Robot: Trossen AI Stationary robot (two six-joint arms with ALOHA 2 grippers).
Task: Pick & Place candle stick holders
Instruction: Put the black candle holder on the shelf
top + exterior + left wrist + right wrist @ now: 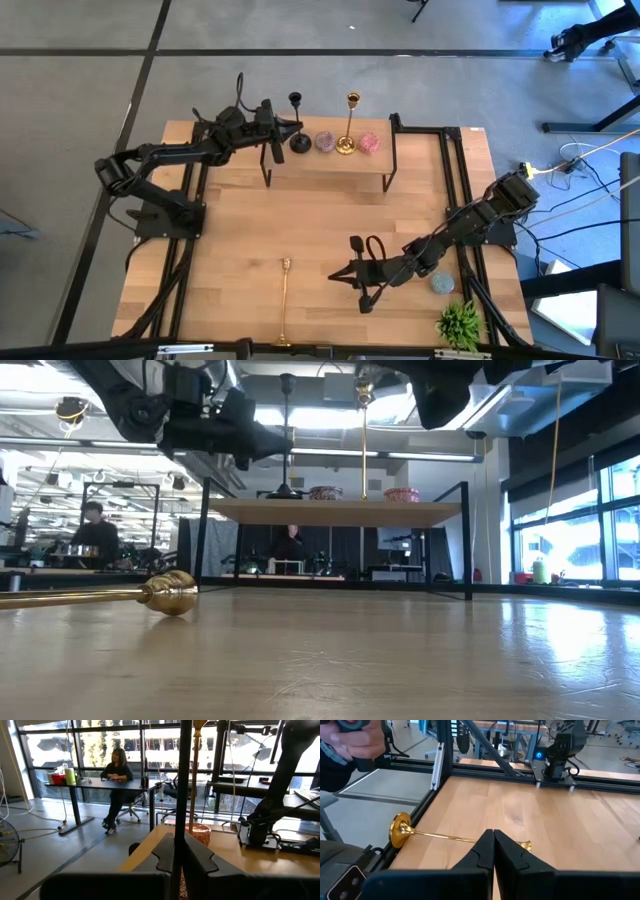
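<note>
The fallen gold candle stick holder (pixel 100 596) is cropped in the low view.

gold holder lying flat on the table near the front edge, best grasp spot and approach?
Probably the thin stem of the lying gold holder, mid-length, from straight above with fingers across it. It lies flat, round base at the table's front edge and cup pointing inward, so the stem is the only narrow part. The right gripper is nearest.

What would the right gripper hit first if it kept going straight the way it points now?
Probably the table or the frame rail at the left side, beyond the fallen gold candle stick holder, lying on the table below the line of the right gripper, whose fingers look shut. The gap between them is hard to judge.
</note>
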